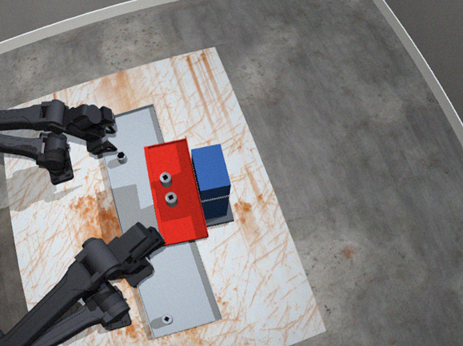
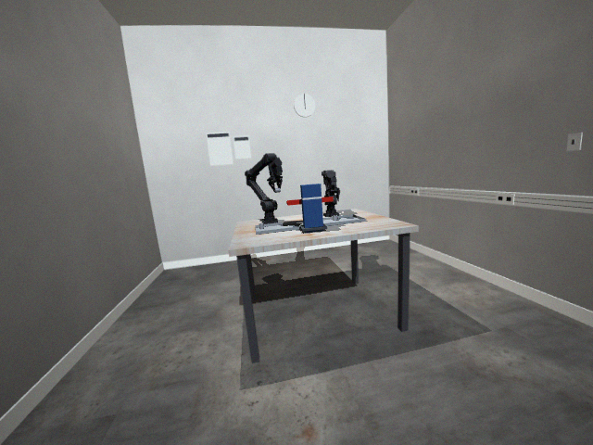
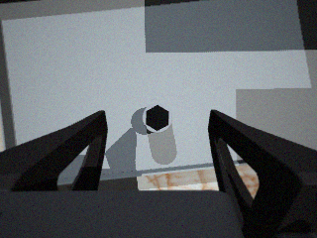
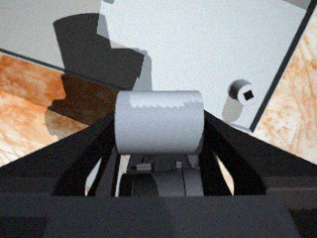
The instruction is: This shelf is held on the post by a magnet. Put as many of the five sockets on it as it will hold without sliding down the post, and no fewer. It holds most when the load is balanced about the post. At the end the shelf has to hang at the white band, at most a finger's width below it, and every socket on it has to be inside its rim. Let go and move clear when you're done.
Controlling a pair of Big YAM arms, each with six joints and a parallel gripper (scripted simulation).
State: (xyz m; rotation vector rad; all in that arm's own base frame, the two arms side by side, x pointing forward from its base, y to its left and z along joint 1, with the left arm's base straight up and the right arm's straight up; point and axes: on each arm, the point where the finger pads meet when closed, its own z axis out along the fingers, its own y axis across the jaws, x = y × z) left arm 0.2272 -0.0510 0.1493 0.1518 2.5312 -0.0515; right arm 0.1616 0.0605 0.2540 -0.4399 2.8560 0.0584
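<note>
1. The right hand is closed on a light grey socket, which lies side-on to the wrist camera with its ends toward the two fingers. It is raised above the tray.
2. The left hand is partly open and grips nothing. An upright socket with a hexagonal opening shows between its fingers in the wrist view, standing in the tray below them.
3. The long grey tray lies on the surface, running under the shelf. Another upright socket stands near its far end, on the right arm's side.
4. The red shelf hangs against the blue post, at or just below the white band.
5. Two sockets stand upright inside the shelf's rim, near each other around the middle of its length: one toward the left arm, the other toward the right arm.
</note>
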